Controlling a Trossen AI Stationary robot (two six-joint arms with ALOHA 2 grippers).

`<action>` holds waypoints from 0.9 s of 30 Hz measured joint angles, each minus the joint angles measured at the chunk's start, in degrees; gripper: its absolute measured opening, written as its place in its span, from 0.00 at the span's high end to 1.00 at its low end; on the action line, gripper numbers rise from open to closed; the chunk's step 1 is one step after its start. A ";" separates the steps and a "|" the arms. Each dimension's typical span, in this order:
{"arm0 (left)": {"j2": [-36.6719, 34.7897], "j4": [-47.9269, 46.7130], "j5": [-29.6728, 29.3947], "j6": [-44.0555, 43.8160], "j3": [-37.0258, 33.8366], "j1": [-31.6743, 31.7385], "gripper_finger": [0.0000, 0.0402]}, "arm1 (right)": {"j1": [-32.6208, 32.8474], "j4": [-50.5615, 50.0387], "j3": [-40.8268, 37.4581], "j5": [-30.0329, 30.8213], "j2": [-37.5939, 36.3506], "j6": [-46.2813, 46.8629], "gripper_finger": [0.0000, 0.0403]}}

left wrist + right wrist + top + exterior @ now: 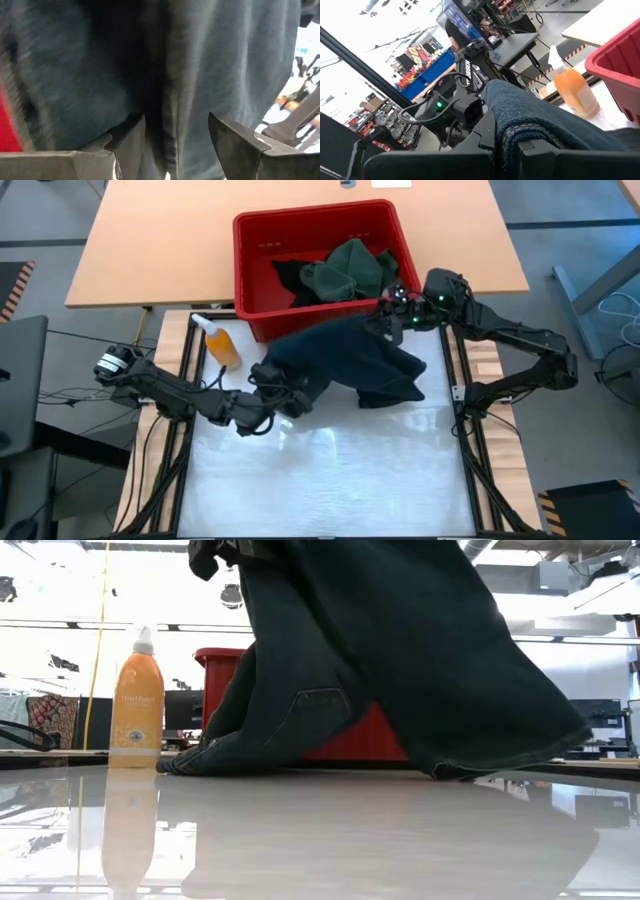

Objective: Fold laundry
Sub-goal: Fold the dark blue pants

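Note:
A dark blue-green garment (350, 360) is lifted over the table's far half. Its lower ends (200, 762) rest on the table. My right gripper (385, 320), next to the red bin's (250, 270) near right corner, is shut on the garment's upper edge. My left gripper (283, 392) is at the garment's left side. It is open, and its two fingers (127, 145) stand on either side of a hanging fold (167, 125). I cannot tell whether they touch it. More laundry, a green garment (350, 268) and a black one (295, 280), lies in the bin. My right gripper (507, 150) pinches a stitched edge of the garment (517, 132) between its two fingers. The fingers come level from the table's right side. The cloth runs from the fingers toward my left arm and hangs down, with its lower ends on the table.
An orange spray bottle (222, 343) stands upright at the table's far left, close to my left arm; it also shows in the low view (137, 700). The red bin stands just beyond the table's far edge. The white table top (330, 480) lies bare toward the near edge.

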 joint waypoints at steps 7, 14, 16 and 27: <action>-0.02 0.16 -0.27 10.53 1.97 2.36 0.48 | 0.00 1.77 0.00 -0.79 0.00 0.60 0.92; -0.25 6.84 1.85 18.27 2.44 3.77 0.48 | 0.00 1.88 0.02 -1.84 -0.02 0.67 0.92; -0.77 11.44 5.60 22.76 2.44 4.07 0.48 | 0.00 2.08 0.05 -1.93 -0.02 0.72 0.92; -9.42 23.22 39.45 28.12 2.44 4.35 0.48 | -2.81 9.15 0.13 -5.32 -2.25 3.41 0.92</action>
